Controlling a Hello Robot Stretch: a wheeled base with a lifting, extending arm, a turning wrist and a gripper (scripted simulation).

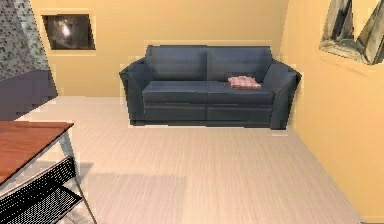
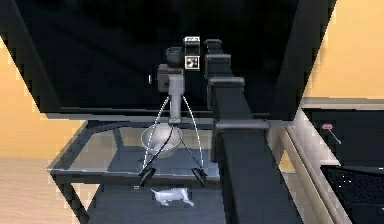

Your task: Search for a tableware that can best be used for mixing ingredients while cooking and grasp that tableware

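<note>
- Fingers (image 2: 148,174) of the gripper (image 2: 173,173) appear either side of a clear rounded glass bowl (image 2: 161,136) on the grey tabletop (image 2: 100,150); their spread, or any hold, I cannot tell.
- Search seems finished; a confirmed grasp remains.

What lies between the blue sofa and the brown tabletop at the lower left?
Bare pale floor, as the forward view shows, runs from the sofa to the tabletop; nothing stands on that stretch.
</note>
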